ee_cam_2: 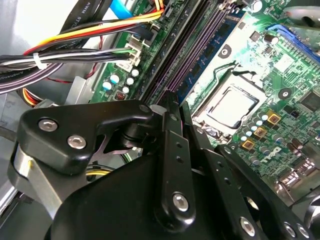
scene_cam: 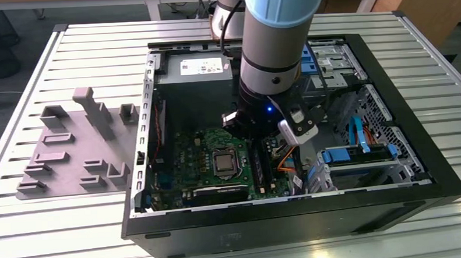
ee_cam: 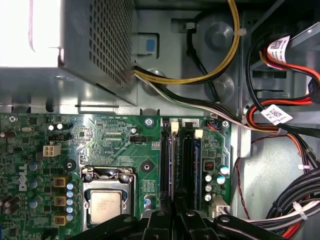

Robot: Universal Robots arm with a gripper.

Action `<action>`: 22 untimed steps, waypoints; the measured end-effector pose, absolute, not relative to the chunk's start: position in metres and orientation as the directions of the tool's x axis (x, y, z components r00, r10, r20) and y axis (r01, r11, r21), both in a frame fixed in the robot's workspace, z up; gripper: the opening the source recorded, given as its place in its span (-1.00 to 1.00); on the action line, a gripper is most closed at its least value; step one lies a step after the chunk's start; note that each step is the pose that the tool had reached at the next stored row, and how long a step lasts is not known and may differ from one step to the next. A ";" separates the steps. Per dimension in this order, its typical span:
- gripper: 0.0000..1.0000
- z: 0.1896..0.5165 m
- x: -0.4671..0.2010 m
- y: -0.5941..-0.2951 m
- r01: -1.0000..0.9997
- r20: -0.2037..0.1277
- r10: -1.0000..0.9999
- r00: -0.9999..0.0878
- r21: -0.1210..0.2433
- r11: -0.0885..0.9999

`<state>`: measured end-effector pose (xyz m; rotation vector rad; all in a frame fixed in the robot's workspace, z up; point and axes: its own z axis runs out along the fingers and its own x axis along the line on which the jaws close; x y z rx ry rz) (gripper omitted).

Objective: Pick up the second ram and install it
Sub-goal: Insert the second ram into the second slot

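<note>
the black robot hand (ee_cam: 176,212) sits low over the long black memory slots (ee_cam: 177,165), fingers close together. the narrow blue ram stick (ee_cam: 198,167) stands in the slot beside, low centre frame.

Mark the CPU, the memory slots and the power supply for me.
CPU (ee_cam: 105,207), first wrist view, centre of its silver lid.
memory slots (ee_cam: 186,165), first wrist view, mid-length of one black slot.
power supply (scene_cam: 200,66), exterior view, its white label.
</note>
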<state>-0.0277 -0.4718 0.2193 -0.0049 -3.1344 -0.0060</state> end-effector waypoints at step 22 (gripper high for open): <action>-0.72 0.211 -0.027 -0.473 0.008 0.008 0.008 -1.000 0.003 1.000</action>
